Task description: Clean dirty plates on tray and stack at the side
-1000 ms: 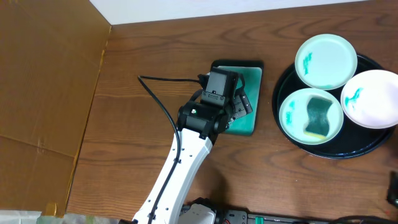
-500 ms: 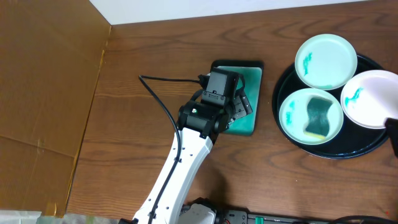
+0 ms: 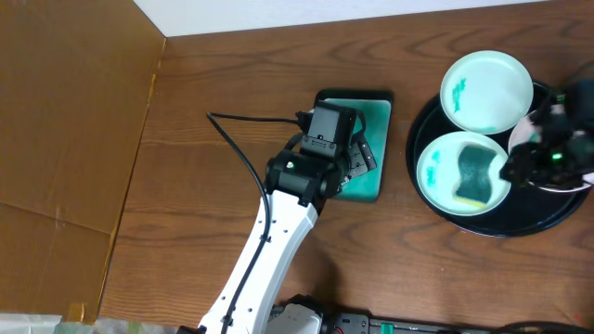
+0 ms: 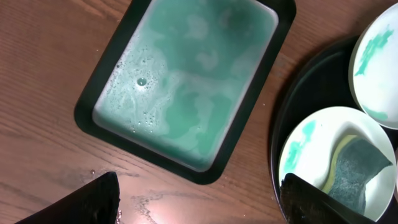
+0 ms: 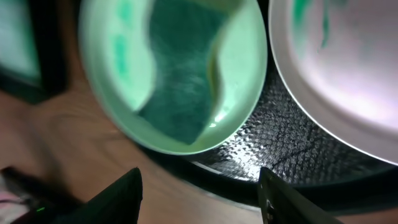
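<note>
Teal sponge lies lengthwise on the plate straight ahead of my right gripper, whose spread fingers straddle its line.

right hand now over tray

Soft, even light falls from above on the brown bench in the overhead view, leaving faint shadows and a crisp picture except at the right edge, where the right hand is motion-blurred over the tray. The left wrist view is sharp on the teal dish, with a pale glare patch on the wet wood at the bottom and its own fingers dark and soft in the corners. The right wrist view is dim and blurred throughout: the sponge and plates are smeared, and one plate is washed out to pinkish white.
</note>
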`<move>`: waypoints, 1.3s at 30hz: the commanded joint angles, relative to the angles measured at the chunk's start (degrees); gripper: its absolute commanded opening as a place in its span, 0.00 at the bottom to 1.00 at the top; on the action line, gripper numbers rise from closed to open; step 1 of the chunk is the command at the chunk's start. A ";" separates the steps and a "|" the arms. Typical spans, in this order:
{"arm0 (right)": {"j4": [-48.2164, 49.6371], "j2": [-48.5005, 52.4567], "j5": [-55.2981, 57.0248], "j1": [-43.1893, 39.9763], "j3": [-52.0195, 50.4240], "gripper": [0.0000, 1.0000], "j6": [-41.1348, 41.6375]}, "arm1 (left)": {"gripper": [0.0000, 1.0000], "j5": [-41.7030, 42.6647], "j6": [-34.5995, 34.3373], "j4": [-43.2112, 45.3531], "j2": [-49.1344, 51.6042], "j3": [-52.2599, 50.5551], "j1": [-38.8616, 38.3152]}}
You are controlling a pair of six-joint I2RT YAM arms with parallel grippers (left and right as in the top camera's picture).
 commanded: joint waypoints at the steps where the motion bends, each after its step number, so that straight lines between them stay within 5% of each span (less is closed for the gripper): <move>1: 1.07 5.35 6.54 2.08 0.26 0.58 4.07 | 0.83 -0.50 0.52 -0.15 0.00 0.13 0.28; 14: 7.10 15.63 6.47 3.04 0.28 0.56 2.38 | 0.83 -0.52 0.50 0.28 0.00 0.13 0.28; 24: 13.75 15.69 11.82 3.10 0.28 0.31 2.38 | 0.83 -0.07 0.52 0.70 0.00 0.13 0.24; 33: 14.34 17.38 11.82 3.69 0.24 0.28 2.38 | 0.79 20.81 7.34 3.28 4.48 0.13 -1.29; 39: 14.58 18.91 11.78 3.67 0.24 0.16 2.62 | 0.82 26.58 7.98 7.45 10.80 0.13 -4.79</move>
